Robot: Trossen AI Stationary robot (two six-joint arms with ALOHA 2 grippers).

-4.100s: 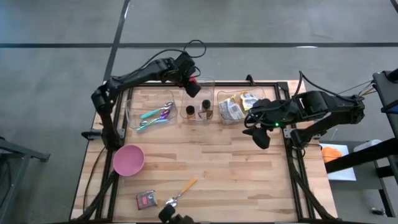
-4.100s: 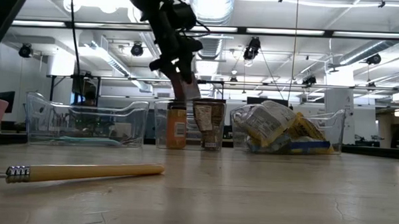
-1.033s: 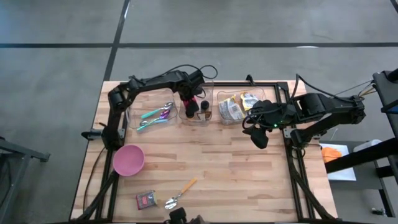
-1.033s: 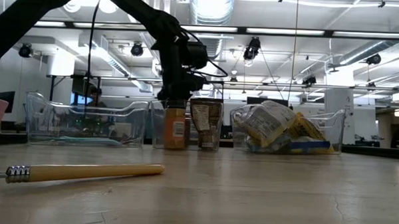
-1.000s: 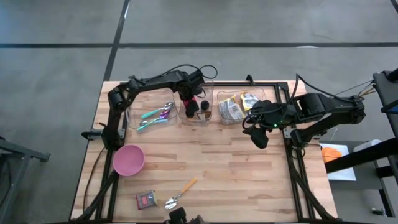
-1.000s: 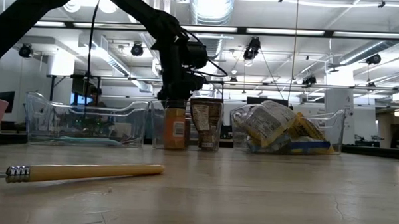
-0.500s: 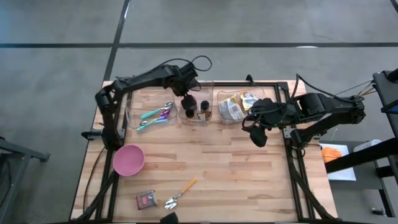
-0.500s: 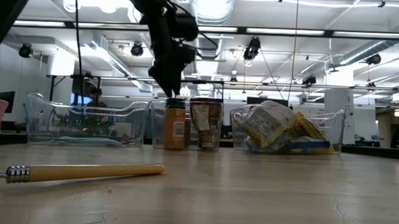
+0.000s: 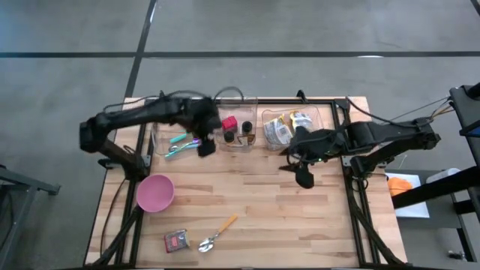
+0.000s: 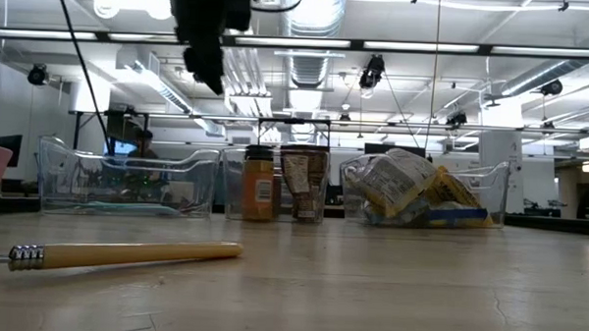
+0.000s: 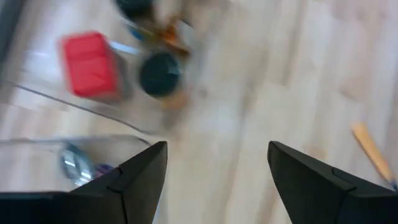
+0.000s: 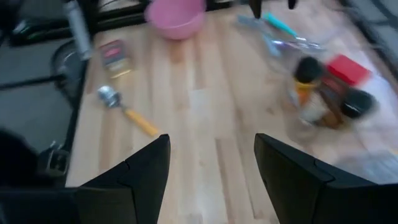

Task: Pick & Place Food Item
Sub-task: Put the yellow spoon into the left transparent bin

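A red-topped food item stands in the middle clear bin beside two dark-capped jars; the left wrist view shows its red top too. My left gripper hangs open above the table, just left of that bin, with nothing between its fingers. In the low view it sits high up. My right gripper is open over bare wood near the right bin and holds nothing.
The left bin holds utensils and the right bin holds food packets. Nearer the front lie a pink bowl, a small packet and a yellow-handled spoon. Bare wood lies between them.
My left gripper has risen out of the middle bin and swung toward the table's left and near edge, staying open. The red-topped item stays behind in the bin. My right gripper has rolled and shifted a little toward the table's left.
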